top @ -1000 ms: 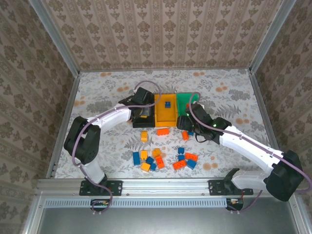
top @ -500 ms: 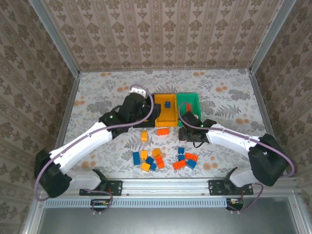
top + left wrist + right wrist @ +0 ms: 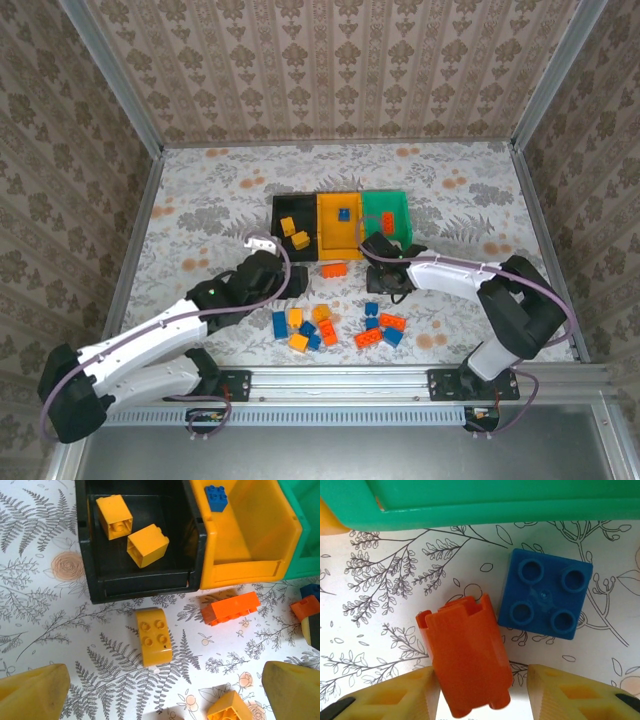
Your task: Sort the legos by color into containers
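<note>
Loosely, the right gripper (image 3: 481, 692) straddles the orange lego (image 3: 465, 650), jaws apart with gaps either side.

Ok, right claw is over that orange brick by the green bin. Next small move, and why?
Probably close the right claw fully on the orange brick. The brick sits between its fingers, with slivers of table visible on both sides, so it looks ungripped. The blue brick beside it lies clear of the fingers.

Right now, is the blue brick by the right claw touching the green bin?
Apart. The right wrist view shows patterned table between the blue brick and green bin.
</note>
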You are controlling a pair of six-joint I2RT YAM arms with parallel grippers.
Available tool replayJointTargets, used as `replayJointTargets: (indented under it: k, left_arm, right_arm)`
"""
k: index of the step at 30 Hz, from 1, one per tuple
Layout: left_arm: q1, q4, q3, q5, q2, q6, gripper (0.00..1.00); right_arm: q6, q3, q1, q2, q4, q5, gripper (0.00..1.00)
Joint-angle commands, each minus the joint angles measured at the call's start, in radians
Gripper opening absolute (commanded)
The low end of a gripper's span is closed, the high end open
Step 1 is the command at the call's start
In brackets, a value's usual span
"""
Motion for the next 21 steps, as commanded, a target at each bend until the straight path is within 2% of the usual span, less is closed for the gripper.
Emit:
replayJointTargets:
  k: [1,10,21]
  left_arm:
    - [-0.004,-0.03,-0.018,-0.032,-0.024,-0.055,1.0]
    - [-0.003,-0.022,-0.04,-0.027,-0.027,-0.057,1.0]
    - [-0.003,-0.017,-0.051,-0.035,-0.022,-0.057,1.0]
  right_arm:
    - [-0.009,0.043,-0.006,0.037,0.019,0.048,0.51]
    - [-0.033,0.077,-0.009,0.098,0.05,0.053,0.51]
    - [-0.031,0.021,0.002,-0.01,0.033,-0.002,0.31]
